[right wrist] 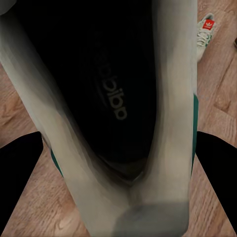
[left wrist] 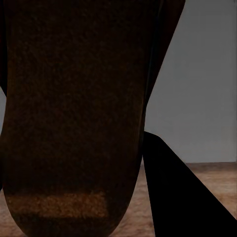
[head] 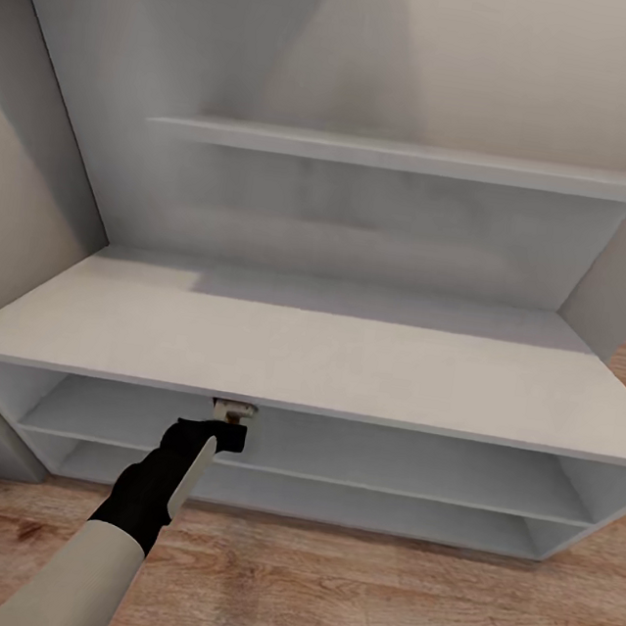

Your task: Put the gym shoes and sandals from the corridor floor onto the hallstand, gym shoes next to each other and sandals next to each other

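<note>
Left arm: reaches forward from the lower left of the head view toward the shoe rack (head: 308,352); its gripper (head: 232,419) sits at the front edge of the rack's top board, just left of the middle.
Left gripper: the left wrist view is close up against a dark brown sandal (left wrist: 74,113), its sole or footbed facing the camera, with one black finger (left wrist: 182,197) beside it. It looks pinched on the sandal, though the contact itself is hidden.
Sandal's place: at the mouth of the upper open tier, under the top board's front edge.
Shoe rack: white, two open tiers, tall plain back panel, one thin upper shelf (head: 412,158).
Floor: light wood planks (head: 394,600) along the rack's front edge.
Right gripper: pressed on a white sneaker (right wrist: 123,123) with a green stripe, seen into its dark opening.
Second sneaker: lies on the planks (right wrist: 205,32), well apart from the held one.
</note>
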`<state>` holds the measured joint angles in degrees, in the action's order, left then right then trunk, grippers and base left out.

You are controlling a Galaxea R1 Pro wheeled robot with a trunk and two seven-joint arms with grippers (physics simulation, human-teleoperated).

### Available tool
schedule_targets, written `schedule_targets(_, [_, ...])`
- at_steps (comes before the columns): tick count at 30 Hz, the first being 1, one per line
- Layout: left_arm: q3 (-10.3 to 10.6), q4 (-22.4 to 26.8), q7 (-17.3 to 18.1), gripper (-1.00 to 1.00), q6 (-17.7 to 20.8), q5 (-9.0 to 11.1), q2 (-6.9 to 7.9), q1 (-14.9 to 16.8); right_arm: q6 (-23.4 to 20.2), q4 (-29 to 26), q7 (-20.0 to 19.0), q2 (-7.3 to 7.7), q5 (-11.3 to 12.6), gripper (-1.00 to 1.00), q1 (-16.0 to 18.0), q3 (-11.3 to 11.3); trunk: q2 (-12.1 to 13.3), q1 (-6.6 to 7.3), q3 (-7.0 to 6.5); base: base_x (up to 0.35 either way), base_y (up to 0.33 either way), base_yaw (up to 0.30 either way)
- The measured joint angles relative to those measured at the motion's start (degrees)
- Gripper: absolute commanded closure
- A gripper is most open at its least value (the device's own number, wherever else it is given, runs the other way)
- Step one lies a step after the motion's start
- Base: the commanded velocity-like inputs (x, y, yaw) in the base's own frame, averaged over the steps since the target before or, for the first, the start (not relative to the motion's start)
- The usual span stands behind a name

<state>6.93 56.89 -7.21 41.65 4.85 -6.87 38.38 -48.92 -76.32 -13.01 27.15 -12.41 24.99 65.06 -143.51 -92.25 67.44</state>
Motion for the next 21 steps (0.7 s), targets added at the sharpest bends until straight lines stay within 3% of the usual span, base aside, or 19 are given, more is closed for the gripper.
schedule_targets(8, [0.00,0.00,0.00,1.00,0.00,0.00,0.00,0.00,0.00,0.00,-0.01,0.00,0.00,1.00,0.00,0.00,0.00,0.00,0.00,0.000,0.000,0.000])
schedule_targets(9, [0.00,0.00,-0.02,-1.00,0.00,0.00,0.00,0.00,0.00,0.00,-0.01,0.00,0.00,1.00,0.00,0.00,0.00,0.00,0.00,0.000,0.000,0.000])
schedule_targets(21, [0.00,0.00,0.13,-1.00,0.06,-0.17,0.17,-0.04,0.00,0.00,-0.02,0.00,0.01,1.00,0.00,0.00,0.00,0.00,0.00,0.000,0.000,0.000])
